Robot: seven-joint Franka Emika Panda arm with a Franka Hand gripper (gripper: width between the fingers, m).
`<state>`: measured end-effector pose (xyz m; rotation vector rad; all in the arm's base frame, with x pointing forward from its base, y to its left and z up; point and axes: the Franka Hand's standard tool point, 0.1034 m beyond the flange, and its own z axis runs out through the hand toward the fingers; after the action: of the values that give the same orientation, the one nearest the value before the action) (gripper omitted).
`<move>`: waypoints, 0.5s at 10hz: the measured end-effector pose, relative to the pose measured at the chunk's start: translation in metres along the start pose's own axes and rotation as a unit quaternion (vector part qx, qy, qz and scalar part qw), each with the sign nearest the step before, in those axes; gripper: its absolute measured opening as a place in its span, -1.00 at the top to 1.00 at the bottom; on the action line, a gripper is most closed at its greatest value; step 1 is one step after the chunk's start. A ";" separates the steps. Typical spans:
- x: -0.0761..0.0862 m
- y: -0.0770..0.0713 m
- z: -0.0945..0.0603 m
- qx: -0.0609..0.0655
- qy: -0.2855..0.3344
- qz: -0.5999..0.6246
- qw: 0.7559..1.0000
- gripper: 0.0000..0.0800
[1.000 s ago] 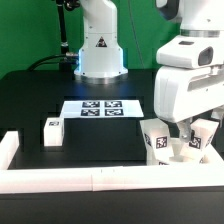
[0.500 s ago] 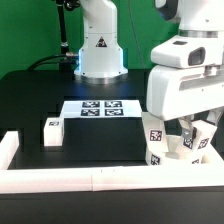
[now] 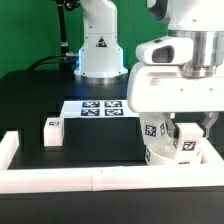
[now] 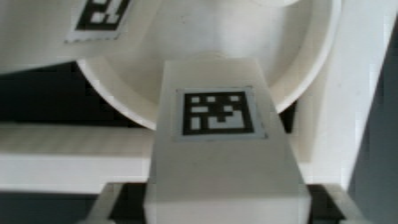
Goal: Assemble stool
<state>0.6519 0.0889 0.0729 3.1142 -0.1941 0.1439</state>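
**Gripping one leg (image 4: 221,130) of the stool (image 3: 168,143)**

Tool (image 4: 222,203) closed on this chunky white leg, dark fingers (image 4: 128,200) pressed against both flanks, square black-and-white tag (image 4: 221,112) facing the wrist camera. Just behind, round seat disc (image 4: 143,85) in smooth white plastic with curved rim. In the exterior view, partly built stool low at that view's right, near the front border rail (image 3: 90,178), upper part hidden by the bulky white arm (image 3: 175,85). Well apart at that view's left, loose leg (image 3: 52,131) lying on the matte black worktop (image 3: 30,100); marker board (image 3: 98,107) flat farther back.
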 end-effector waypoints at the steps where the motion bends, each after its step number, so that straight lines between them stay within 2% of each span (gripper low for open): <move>1: 0.002 0.006 0.000 0.001 0.000 0.064 0.998 0.16; 3: 0.003 0.016 0.001 -0.001 -0.008 0.179 0.984 0.16; 5: 0.004 0.025 0.001 0.001 -0.010 0.294 0.956 0.16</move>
<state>0.6530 0.0632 0.0729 2.9504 -1.1117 0.1149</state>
